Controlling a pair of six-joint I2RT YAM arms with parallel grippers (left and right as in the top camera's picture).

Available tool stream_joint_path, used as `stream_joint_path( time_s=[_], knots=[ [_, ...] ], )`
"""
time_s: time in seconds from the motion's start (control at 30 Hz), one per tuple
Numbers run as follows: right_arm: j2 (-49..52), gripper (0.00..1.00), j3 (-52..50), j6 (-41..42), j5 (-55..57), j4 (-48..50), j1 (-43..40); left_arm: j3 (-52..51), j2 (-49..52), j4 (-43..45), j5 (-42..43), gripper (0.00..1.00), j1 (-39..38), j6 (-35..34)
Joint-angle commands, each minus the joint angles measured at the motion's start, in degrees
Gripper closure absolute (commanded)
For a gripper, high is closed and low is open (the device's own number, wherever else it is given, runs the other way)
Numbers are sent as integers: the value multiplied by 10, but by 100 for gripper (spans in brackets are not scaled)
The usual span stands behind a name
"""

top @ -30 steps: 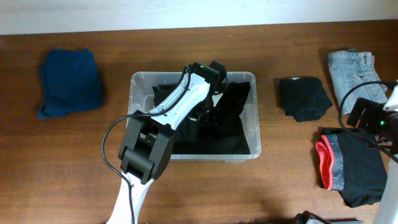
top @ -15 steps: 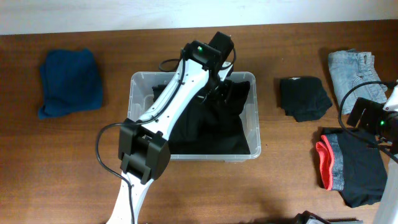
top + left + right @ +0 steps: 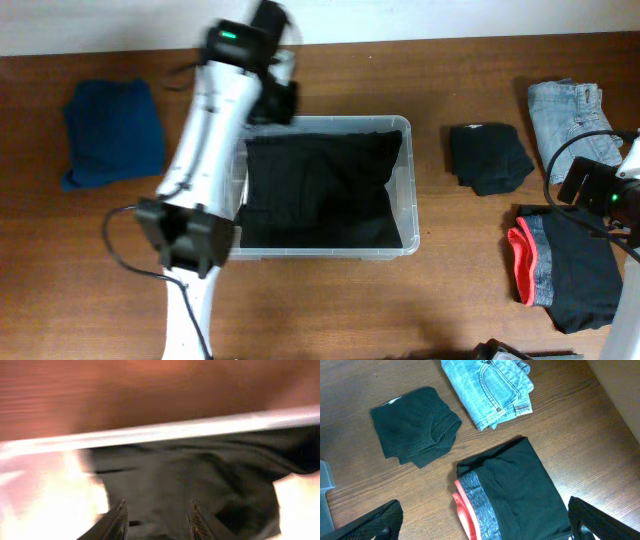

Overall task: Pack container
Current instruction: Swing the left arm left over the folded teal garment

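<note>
Tabletop: container just beside left pincer

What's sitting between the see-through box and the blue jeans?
A small folded black garment lies between the container and the jeans; the overhead view shows it.

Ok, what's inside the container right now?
One black garment lies spread inside the container, covering most of its floor. Anything beneath it is hidden.

The wooden table bears the container, a blue cloth, black garment, jeans and black shorts
</note>
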Motion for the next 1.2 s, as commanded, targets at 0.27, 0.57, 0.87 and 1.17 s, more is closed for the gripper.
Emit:
stream_joint_path(
  time_s=[0.27, 0.57, 0.87, 1.17],
  knots=[
    [-2, 2, 5, 5, -1, 2, -2, 61, 0, -22, -16, 29, 173, 66],
    [-2, 2, 5, 5, -1, 2, -2, 60, 9, 10, -21, 24, 236, 87],
    [-2, 2, 5, 5, -1, 2, -2, 60, 78, 17, -147, 24, 239, 69],
    [-2, 2, 5, 5, -1, 2, -2, 60, 127, 54, -223, 24, 238, 64]
  ],
)
